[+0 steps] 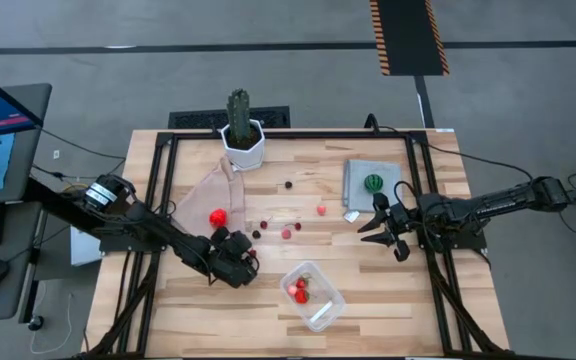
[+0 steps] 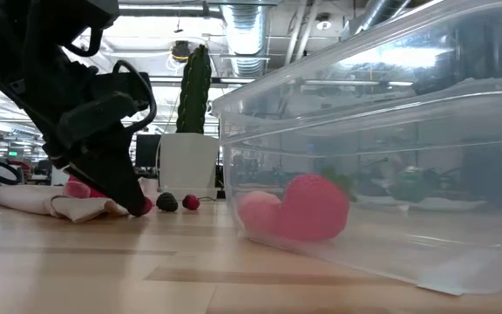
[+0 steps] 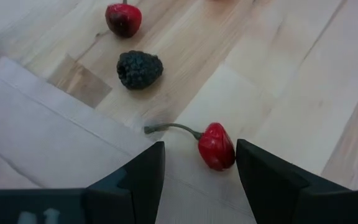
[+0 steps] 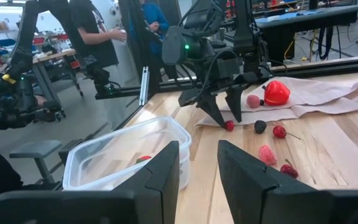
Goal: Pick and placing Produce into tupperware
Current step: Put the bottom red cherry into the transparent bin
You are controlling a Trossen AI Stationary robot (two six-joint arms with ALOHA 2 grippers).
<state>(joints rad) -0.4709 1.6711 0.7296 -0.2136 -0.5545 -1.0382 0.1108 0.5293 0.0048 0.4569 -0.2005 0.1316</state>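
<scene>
While produce (image 1: 289, 232) lies scattered mid-surface (image 1: 368, 290), the tupperware (image 1: 313, 296) sits near the front edge with red pieces inside. Left gripper (image 3: 199, 163) is down at the cloth (image 1: 200, 200) edge, jaws apart around a stemmed cherry (image 3: 215, 145). Right gripper (image 1: 380, 228) hangs beside the grey mat (image 1: 360, 180), jaws apart, empty.

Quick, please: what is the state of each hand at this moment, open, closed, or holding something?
Left hand: open, low over the table, a small red cherry between its fingers, not gripped yet.
Right hand: open, holding nothing.

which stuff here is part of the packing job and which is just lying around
Job: small red stemmed cherry-like piece, between the open left gripper's fingers; dark bumpy berry; clear plastic rectangular tupperware; green striped ball.
Lying about: tall green cactus; beige cloth; grey mat.
</scene>
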